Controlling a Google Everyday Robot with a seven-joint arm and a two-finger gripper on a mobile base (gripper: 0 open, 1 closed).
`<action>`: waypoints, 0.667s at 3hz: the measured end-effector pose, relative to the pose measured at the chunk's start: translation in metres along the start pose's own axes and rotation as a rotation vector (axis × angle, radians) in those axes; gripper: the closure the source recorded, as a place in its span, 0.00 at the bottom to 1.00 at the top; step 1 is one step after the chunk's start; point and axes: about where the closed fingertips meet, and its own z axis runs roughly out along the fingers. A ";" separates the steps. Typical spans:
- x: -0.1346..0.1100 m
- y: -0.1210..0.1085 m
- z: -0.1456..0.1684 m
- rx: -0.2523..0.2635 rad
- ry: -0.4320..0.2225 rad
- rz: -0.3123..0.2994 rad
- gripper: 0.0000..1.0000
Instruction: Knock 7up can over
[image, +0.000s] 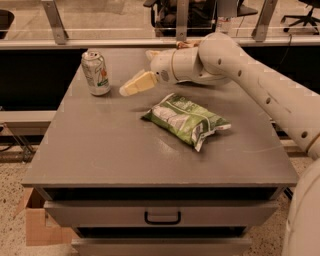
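Note:
The 7up can (96, 72) stands upright at the back left of the grey table (100, 150); it is silver-white with green marks and a pull-tab top. My gripper (135, 71) is just right of the can, reaching in from the right on the white arm (240, 70). Its jaws stand open and hold nothing. The lower cream fingertip (131, 87) points at the can's lower half, with a small gap between them.
A green crisp bag (187, 120) lies in the middle of the table, right of and in front of the gripper. A metal rail (125, 43) runs behind the table's back edge. A drawer handle (162, 217) is below the front, and a cardboard box (35, 225) is on the floor at left.

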 end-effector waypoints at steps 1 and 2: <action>-0.008 0.002 0.029 -0.046 -0.019 0.010 0.00; -0.016 0.005 0.053 -0.098 -0.041 0.013 0.00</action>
